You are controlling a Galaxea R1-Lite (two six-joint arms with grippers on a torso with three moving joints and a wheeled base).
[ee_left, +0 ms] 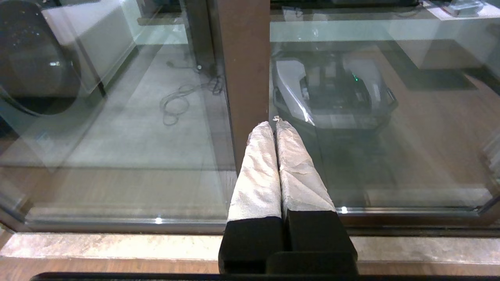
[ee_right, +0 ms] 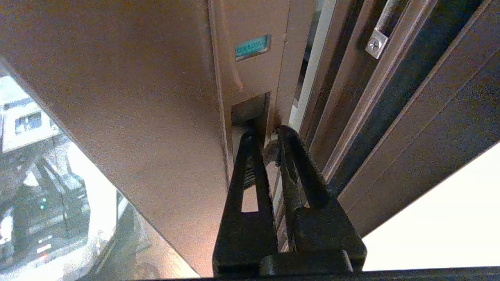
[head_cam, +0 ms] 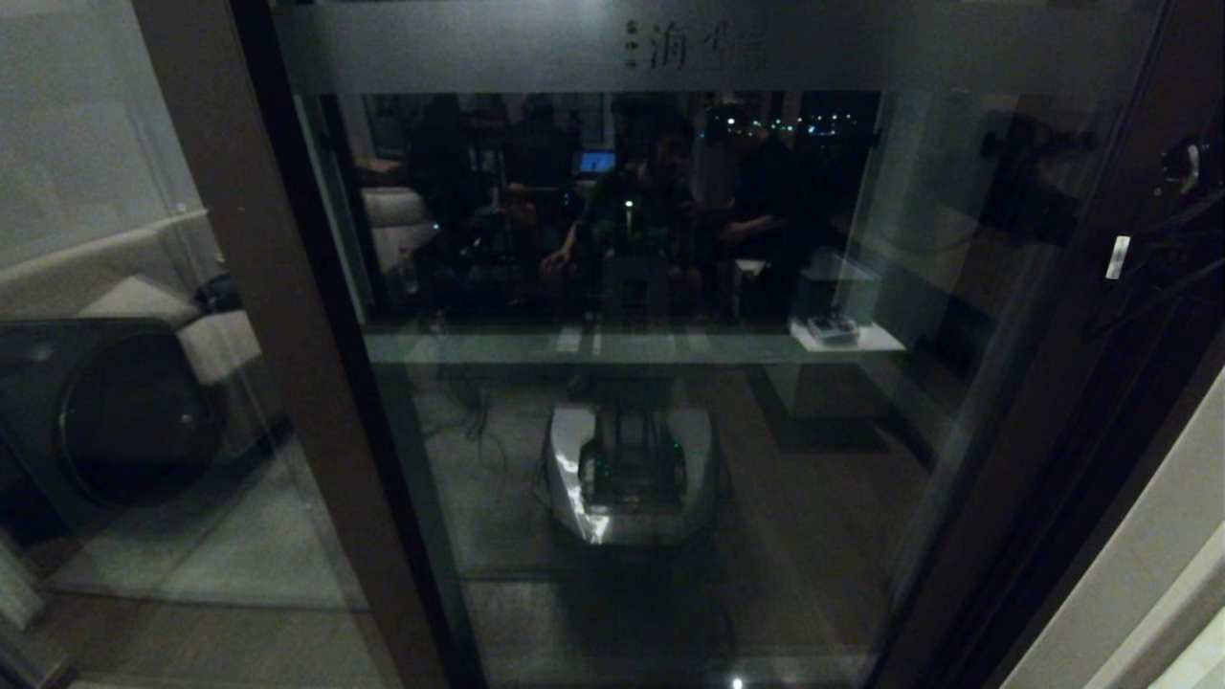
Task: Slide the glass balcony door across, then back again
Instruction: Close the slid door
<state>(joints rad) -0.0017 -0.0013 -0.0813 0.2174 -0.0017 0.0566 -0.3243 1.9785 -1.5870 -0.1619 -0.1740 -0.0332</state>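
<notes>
The glass balcony door fills the head view, a tall pane in a dark brown frame with a frosted band along its top. Its narrow handle slot shows in the right wrist view, cut into the edge stile. My right gripper has one black finger in that slot and the other outside the stile's edge, pinching the lip between them. My left gripper is shut with nothing in it. Its white-wrapped tips point forward at the other brown stile, well above the bottom track.
To the left is a second brown-framed pane with a sofa and a round black object behind it. The robot's base is reflected in the glass. A stone threshold runs below the track. A pale wall borders the right.
</notes>
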